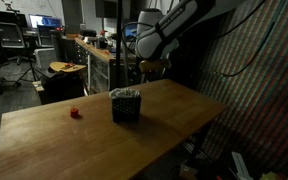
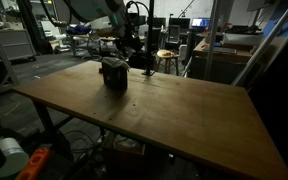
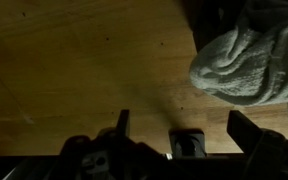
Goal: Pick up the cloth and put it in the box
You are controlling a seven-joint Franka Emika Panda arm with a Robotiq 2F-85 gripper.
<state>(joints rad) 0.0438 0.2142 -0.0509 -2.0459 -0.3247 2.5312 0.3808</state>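
Observation:
A grey-white cloth (image 3: 249, 60) lies bunched at the upper right of the wrist view, with the dark wall of the box (image 3: 206, 18) beside it. In both exterior views the small dark box (image 1: 127, 108) (image 2: 113, 74) stands on the wooden table, with the pale cloth (image 1: 127, 93) showing at its top. My gripper (image 3: 184, 125) is open and empty, with bare tabletop between its fingers. In an exterior view it (image 1: 154, 68) hangs above the table's far edge, behind the box and apart from it.
A small red object (image 1: 74, 113) lies on the wooden table (image 1: 44, 140) to the side of the box. Chairs, benches and lab clutter stand beyond the table. A patterned wall (image 1: 269, 70) runs along one side.

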